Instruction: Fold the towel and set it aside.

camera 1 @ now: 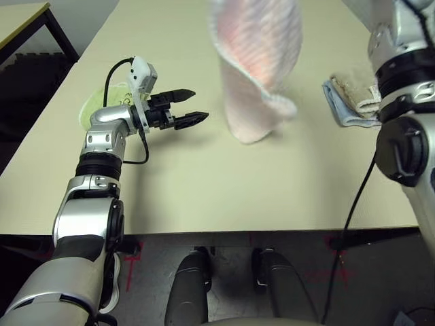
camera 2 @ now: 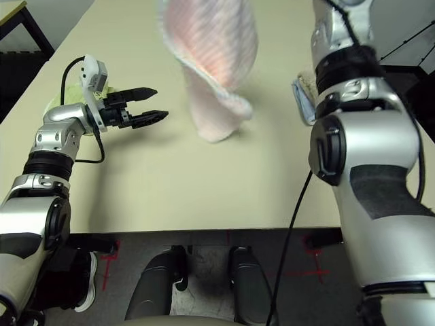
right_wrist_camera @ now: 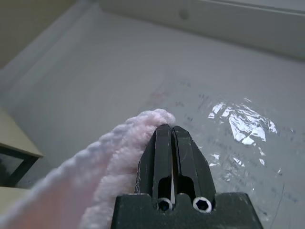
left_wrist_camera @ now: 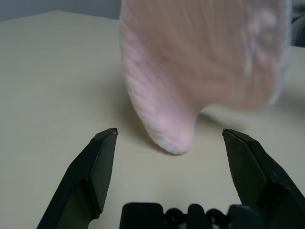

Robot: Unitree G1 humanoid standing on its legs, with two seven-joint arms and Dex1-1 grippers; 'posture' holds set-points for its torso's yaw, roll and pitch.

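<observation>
Right gripper (right_wrist_camera: 171, 138) clamped on the towel (camera 1: 255, 61) edge, hanging it at 12 o'clock with its tip brushing the worktop (camera 1: 272, 190); left gripper (camera 1: 189, 107) wide open and empty at 9 o'clock; soft, floppy, light, so pinch the low hanging edge.

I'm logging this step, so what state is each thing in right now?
towel: lifted, hanging, its lower tip at the table.
right gripper: shut on the towel's edge.
left gripper: open, empty, beside the towel.
beige and light-blue towels: folded, lying on the table.
lime-green towel: lying behind the left arm.
</observation>
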